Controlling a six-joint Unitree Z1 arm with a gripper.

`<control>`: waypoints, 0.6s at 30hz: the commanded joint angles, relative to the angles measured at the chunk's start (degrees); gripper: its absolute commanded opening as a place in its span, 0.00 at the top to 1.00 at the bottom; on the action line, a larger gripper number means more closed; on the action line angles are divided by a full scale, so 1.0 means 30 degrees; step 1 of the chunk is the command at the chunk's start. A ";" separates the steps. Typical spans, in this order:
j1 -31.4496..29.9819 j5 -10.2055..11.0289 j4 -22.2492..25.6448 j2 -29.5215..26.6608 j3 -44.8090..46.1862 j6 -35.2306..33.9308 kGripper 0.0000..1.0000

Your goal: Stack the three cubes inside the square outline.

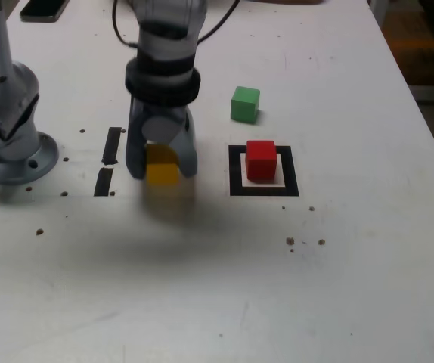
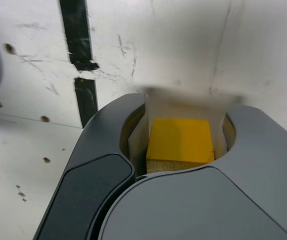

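Bright even light; soft shadows; slight blur.

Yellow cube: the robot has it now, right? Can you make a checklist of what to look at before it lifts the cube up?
1. Gripper closed on the yellow cube: ok, the wrist view shows the cube between the jaws.
2. Cube sitting straight in the jaws: ok, it looks square in the wrist view.
3. Red cube inside the square outline, ready to be stacked on: ok.
4. Top of the red cube free: ok.
5. Green cube out of the way: ok, it sits behind the outline, apart from it.
6. Grip firm enough to lift: cannot tell.
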 commanded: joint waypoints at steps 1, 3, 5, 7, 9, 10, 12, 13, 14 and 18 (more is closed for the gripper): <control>-0.0042 0.0559 0.2688 -0.0162 -0.1562 -0.0302 0.79; -0.0042 0.0996 0.4284 -0.0188 -0.2935 -0.0478 0.79; -0.0042 0.1330 0.5485 -0.0182 -0.4262 -0.0551 0.79; -0.0042 0.1586 0.6323 -0.0141 -0.5480 -0.0588 0.79; -0.0042 0.1744 0.6878 -0.0062 -0.6523 -0.0607 0.79; -0.0042 0.1790 0.7079 -0.0006 -0.6978 -0.0611 0.79; -0.0042 0.1834 0.7353 0.0145 -0.7812 -0.0610 0.79; -0.0042 0.1837 0.7420 0.0240 -0.8183 -0.0592 0.79; -0.0042 0.1818 0.7446 0.0345 -0.8516 -0.0561 0.79; -0.0042 0.1677 0.7266 0.0883 -0.9560 -0.0308 0.79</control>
